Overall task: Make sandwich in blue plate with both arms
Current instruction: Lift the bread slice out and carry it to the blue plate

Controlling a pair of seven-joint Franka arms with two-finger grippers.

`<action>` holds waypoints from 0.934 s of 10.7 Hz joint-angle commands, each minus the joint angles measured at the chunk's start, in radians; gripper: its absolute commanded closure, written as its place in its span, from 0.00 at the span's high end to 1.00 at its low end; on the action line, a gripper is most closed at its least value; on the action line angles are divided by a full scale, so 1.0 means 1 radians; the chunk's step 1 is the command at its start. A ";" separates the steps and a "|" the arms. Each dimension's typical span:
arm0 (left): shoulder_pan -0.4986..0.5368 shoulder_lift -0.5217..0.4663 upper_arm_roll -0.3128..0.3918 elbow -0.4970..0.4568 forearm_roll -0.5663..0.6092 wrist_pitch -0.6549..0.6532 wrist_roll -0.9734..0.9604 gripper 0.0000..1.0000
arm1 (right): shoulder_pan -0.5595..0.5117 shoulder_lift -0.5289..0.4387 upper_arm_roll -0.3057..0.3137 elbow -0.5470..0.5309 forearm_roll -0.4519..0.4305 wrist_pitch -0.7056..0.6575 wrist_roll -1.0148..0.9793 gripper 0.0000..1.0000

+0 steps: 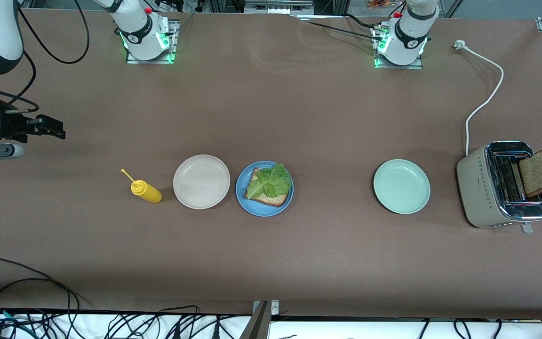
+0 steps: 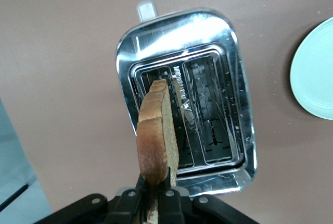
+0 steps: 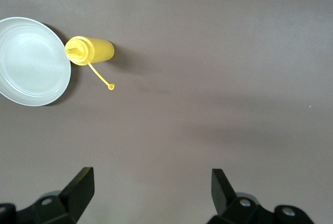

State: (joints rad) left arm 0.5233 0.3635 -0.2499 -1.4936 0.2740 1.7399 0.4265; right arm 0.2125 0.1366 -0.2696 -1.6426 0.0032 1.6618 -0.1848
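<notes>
Bread and lettuce (image 1: 269,181) sit on the blue plate (image 1: 247,201) mid-counter, nine o'clock from my left end effector (image 2: 154,191) clamping the top slice (image 2: 157,135) over the toaster (image 1: 475,188); right end effector (image 3: 151,182) waits wide.

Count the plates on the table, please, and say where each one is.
3. The blue plate sits mid-table under bread and lettuce; the beige-white plate is beside it, toward the right arm's end; the mint-green plate is toward the left arm's end, near the toaster.

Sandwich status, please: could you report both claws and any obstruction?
Left claw shut on bread slice over toaster. Right claw open, waiting. Blue plate: bread, lettuce. Nothing blocking.
</notes>
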 commanded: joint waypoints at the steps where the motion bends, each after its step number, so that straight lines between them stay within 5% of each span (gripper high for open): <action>1: -0.035 -0.078 -0.009 0.013 0.034 -0.060 -0.002 0.00 | 0.001 0.008 -0.002 0.024 -0.016 -0.022 0.001 1.00; 8: -0.310 -0.144 -0.012 0.136 -0.002 -0.264 -0.005 0.00 | 0.001 0.008 -0.002 0.026 -0.016 -0.022 0.001 1.00; 10: -0.332 -0.144 -0.070 0.136 -0.091 -0.267 -0.040 0.00 | 0.001 0.008 -0.002 0.026 -0.016 -0.022 0.001 1.00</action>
State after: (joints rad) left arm 0.2151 0.2123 -0.2778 -1.3798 0.2559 1.4978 0.4182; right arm 0.2125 0.1373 -0.2702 -1.6405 0.0023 1.6611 -0.1848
